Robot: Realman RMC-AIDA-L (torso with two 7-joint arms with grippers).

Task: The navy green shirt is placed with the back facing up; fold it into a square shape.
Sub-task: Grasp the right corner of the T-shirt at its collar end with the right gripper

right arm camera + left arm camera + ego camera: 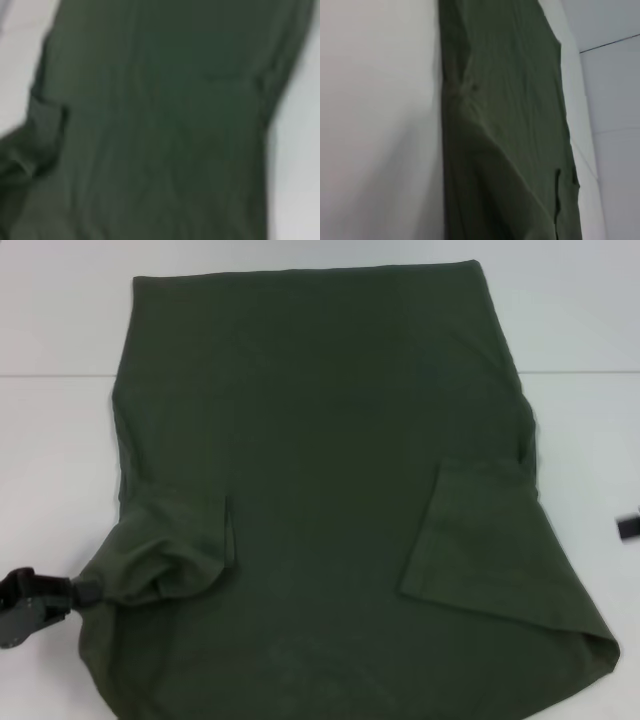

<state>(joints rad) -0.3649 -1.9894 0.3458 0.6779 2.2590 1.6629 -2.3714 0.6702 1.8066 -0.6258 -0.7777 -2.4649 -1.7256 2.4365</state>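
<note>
Head view, left gripper (88, 591) pinching navy green shirt (330, 440), fingers hidden by cloth

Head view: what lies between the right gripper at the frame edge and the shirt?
Only bare white table lies between the right gripper and the shirt; the head view shows it.

Soft matt cloth shirt (330, 440), smooth white table (60, 440)
</note>
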